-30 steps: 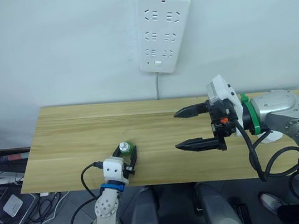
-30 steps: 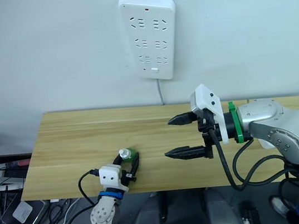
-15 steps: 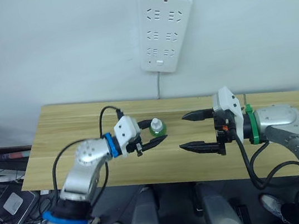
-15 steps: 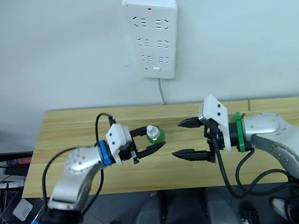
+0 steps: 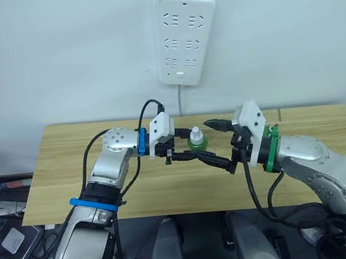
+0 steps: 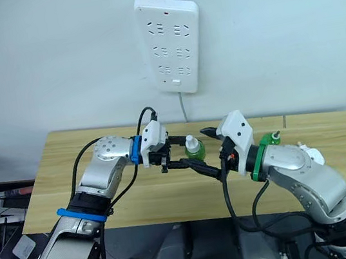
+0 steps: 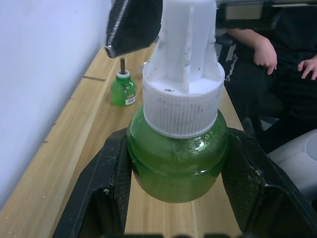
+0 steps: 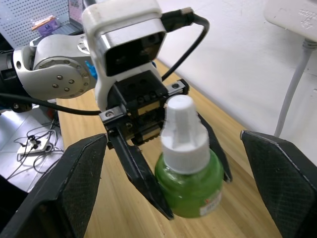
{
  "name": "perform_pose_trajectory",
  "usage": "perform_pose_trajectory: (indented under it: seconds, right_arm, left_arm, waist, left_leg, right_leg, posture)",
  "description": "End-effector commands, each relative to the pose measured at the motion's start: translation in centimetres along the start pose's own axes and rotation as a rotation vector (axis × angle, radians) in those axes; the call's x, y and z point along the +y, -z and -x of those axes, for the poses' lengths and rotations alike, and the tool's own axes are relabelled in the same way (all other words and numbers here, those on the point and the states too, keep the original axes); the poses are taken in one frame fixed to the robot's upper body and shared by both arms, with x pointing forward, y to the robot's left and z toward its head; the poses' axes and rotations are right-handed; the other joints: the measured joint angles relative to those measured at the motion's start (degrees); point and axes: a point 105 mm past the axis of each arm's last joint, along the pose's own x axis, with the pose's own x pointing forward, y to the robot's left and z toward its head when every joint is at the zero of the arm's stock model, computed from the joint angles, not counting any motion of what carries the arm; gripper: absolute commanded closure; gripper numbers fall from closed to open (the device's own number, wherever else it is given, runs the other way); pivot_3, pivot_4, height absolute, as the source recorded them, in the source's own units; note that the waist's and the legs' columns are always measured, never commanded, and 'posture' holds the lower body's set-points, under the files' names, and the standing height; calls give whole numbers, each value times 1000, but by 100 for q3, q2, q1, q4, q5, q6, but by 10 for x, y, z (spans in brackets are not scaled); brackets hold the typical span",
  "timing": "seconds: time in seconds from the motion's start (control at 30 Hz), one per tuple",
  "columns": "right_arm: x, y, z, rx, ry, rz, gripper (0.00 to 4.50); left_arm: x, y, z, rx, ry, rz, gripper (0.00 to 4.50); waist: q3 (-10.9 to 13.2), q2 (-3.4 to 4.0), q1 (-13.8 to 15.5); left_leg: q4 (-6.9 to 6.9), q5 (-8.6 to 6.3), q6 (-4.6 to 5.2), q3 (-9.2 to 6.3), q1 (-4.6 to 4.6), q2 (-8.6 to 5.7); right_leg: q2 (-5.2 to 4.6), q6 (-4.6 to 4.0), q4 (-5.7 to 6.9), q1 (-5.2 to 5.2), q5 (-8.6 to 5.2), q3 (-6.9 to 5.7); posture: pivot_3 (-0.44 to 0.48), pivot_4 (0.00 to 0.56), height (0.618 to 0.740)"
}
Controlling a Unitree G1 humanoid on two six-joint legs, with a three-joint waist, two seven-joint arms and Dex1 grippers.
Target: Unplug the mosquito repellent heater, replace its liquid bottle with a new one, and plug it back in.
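Bottle [image 5: 197, 141], white-capped, clamped at its green belly by left gripper [image 5: 192, 149], held above table [image 5: 66, 158] between the arms. Right gripper [image 5: 208, 141] spread wide to either side, touching nothing.

Could slip or twist loose if left lets go before right closes; round, slick body. Could jam fingers together, both crowding one small belly.

Left wrist view adds second bottle [image 7: 123, 88], bare wick, upright on table near wall, and a person seated beyond. Right eye view adds heater [image 6: 311, 153] behind right forearm, unplugged from strip [image 5: 185, 30].
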Motion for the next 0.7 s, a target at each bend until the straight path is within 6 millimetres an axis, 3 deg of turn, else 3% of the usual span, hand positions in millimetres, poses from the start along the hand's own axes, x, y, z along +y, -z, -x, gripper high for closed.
perform_pose_trajectory:
  seconds: [0.03, 0.17, 0.4, 0.47, 0.6, 0.7]
  right_arm:
    - [6, -10, 0, -44, -2, 32, 0]
    - [6, -8, -2, -36, -14, 32, 912]
    - [7, -6, -4, -34, -48, 29, 3454]
    - [10, -8, -3, -40, -80, 28, 3473]
    - [25, -17, 3, -34, -346, 79, 3473]
    - [23, -16, 6, -7, -579, 179, 3473]
  left_arm:
    - [1, -10, -2, -24, 18, -47, 2273]
    - [2, -12, -3, -33, 20, -50, 2273]
    - [0, -10, -1, -32, 16, -46, 2273]
    - [-2, -9, -1, -32, 20, -43, 2273]
    - [-14, -8, -2, -36, 71, -44, 2273]
    - [-29, -7, -4, -37, 140, -58, 2273]
  waist:
    - [-2, 0, -14]
    - [-11, 1, -21]
    - [-22, 0, -33]
    - [-36, 2, -34]
    - [-45, 1, -43]
    - [-49, 0, -40]
  left_leg:
    - [1, 1, -1, 0, 0, 0]
    - [4, 11, -12, -6, 3, -1]
    - [6, 30, -25, -14, 12, -1]
    - [6, 32, -26, -17, 13, -1]
    - [6, 32, -26, -14, 13, -4]
    - [9, 32, -25, -16, 15, -3]
  right_leg:
    - [-1, -1, 3, 0, 0, 0]
    - [0, -1, 37, -8, 1, -1]
    - [4, -2, 77, -12, 0, -3]
    - [5, -3, 79, -12, 1, -4]
    - [6, -4, 79, -12, 1, -3]
    - [7, -5, 78, -10, 2, -6]
  posture:
    - [12, 265, 740]
    - [22, 266, 740]
    - [36, 269, 740]
    - [40, 270, 740]
    - [41, 273, 740]
    - [70, 272, 740]
